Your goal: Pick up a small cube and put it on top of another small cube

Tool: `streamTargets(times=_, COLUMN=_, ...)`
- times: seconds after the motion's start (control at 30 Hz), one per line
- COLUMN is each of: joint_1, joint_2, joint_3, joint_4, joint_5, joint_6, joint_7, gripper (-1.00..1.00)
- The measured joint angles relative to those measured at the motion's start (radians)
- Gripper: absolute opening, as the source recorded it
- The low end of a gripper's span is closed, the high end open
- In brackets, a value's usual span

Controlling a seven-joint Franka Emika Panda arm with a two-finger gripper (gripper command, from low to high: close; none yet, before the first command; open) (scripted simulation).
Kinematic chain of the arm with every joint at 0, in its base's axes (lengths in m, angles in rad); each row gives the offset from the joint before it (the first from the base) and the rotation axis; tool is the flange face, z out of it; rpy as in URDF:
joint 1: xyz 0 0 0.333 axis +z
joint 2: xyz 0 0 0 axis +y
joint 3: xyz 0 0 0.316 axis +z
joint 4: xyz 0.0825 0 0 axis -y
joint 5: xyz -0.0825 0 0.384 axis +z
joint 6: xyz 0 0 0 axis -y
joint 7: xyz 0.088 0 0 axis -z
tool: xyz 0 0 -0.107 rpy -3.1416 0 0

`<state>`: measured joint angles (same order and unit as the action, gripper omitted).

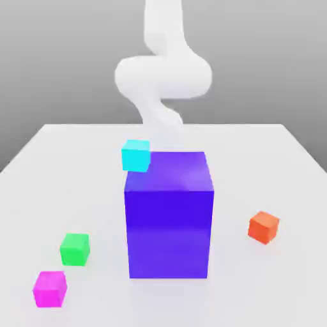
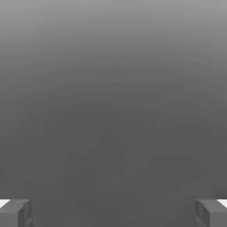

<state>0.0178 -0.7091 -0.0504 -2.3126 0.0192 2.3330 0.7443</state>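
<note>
a simulated white arm [image 1: 163,76] rose behind a big blue-purple block [image 1: 168,214] on a pale table [image 1: 281,166], with the pick not yet begun. in the hand view the gripper [image 2: 113,213] stood released, one grey fingertip [image 2: 15,213] at each edge of the picture with a wide gap between them and nothing held.

the small magenta cube [image 1: 50,288] sat on the table in the near corner toward the exterior view's left, well apart from the arm. a small green cube [image 1: 75,249] lay just beside it, a little farther back. a small cyan cube [image 1: 136,155] appeared at the block's upper far corner, though whether it rested on the table behind or against the block could not be told. a small orange cube [image 1: 264,227] sat toward the exterior view's right.

judged from the layout, the step in hand was the approach. doing it well likely meant carrying the hand up and around the tall block rather than through it, centring the open fingers squarely over the magenta cube's flat sides, and descending straight so that neither finger nudged the green neighbour. the green cube looked the handiest base for stacking, being nearest.
</note>
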Motion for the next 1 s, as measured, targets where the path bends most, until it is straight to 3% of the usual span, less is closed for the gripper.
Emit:
streamTargets(times=0.53, joint_1=0.041, joint_2=0.586, joint_3=-0.271, joint_4=-0.08, joint_5=0.193, joint_6=0.21, joint_7=-0.407, gripper=0.0)
streamTargets(times=0.73, joint_1=-0.023, joint_2=0.801, joint_3=-0.3, joint_4=-0.111, joint_5=0.249, joint_6=0.29, joint_7=-0.548, gripper=0.0)
streamTargets(times=0.9, joint_1=-0.073, joint_2=0.967, joint_3=-0.321, joint_4=-0.138, joint_5=0.24, joint_6=0.366, joint_7=-0.624, gripper=0.0)
streamTargets(times=1.0, joint_1=-0.127, joint_2=1.074, joint_3=-0.267, joint_4=-0.122, joint_5=0.292, joint_6=0.439, joint_7=-0.676, gripper=0.0)
